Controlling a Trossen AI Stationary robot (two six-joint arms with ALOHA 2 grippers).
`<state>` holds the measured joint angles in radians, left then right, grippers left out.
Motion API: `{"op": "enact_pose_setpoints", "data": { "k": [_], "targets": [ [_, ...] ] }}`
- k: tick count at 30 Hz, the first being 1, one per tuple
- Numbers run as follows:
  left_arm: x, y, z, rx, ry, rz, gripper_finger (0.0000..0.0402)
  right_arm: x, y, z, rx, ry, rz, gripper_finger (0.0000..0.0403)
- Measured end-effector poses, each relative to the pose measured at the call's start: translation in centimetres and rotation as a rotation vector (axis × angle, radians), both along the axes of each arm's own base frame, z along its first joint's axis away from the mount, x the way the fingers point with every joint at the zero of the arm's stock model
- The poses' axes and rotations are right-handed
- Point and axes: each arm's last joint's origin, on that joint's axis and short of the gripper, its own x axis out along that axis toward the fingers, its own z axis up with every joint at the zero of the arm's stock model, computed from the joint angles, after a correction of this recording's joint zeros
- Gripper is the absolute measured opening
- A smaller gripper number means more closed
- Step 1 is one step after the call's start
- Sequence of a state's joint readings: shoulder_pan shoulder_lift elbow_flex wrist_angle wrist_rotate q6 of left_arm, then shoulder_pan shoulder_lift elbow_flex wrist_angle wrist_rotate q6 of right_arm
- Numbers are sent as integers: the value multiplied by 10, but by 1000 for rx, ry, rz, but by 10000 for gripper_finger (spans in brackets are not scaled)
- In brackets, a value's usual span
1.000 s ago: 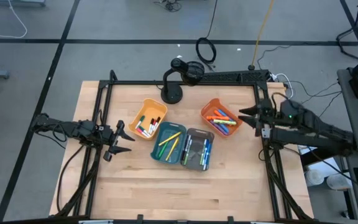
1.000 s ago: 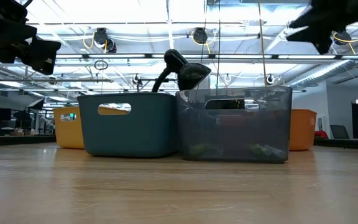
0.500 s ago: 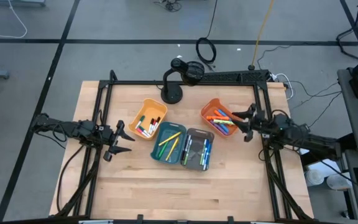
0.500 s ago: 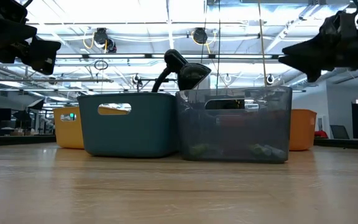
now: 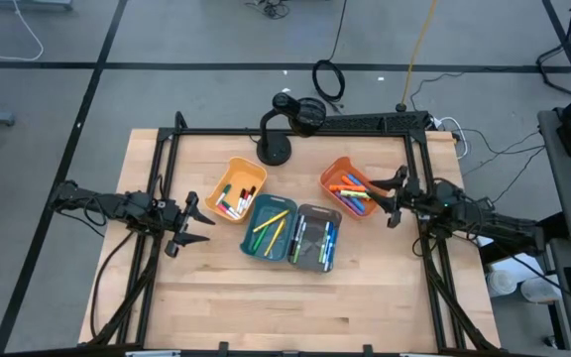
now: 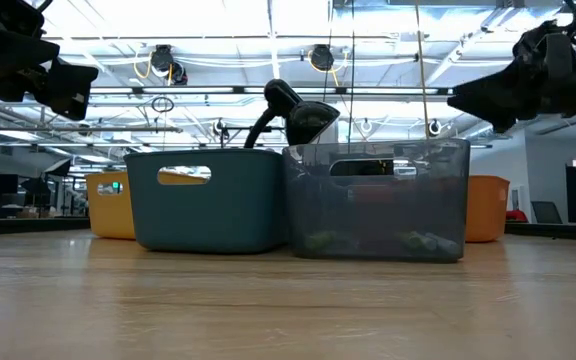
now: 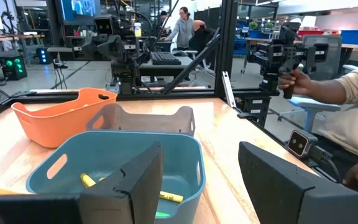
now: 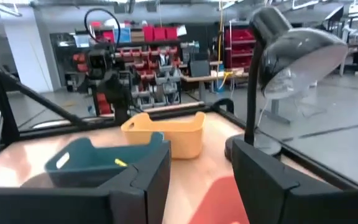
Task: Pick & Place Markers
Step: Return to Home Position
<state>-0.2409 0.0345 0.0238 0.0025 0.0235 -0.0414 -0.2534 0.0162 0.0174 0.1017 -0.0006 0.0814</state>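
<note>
Here, markers (image 5: 353,191) in bins (image 6: 208,212), fingers (image 7: 135,185) spread.

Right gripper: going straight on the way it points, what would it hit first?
Likely nothing on the table: the orange bin is just ahead of the right gripper in the high view; but the low view shows it raised, so it may pass over.

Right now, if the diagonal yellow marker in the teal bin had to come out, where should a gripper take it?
Probably mid-barrel, coming straight down from above, with the fingers closing across its length. The yellow marker lies diagonal across the green one in the teal bin, whose walls rise around it and would block a sideways approach.
</note>
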Motion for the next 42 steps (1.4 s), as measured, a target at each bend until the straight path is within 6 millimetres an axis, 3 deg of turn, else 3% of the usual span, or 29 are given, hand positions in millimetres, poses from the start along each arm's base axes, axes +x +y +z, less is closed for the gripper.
{"op": "enact_pose_setpoints", "data": {
  "k": [7,42],
  "targets": [
    [0,0,0,0,0,0,214,0,0,-7,86,47,6,155],
    [0,0,0,0,0,0,214,0,0,-5,74,34,4,155]
  ]
}}
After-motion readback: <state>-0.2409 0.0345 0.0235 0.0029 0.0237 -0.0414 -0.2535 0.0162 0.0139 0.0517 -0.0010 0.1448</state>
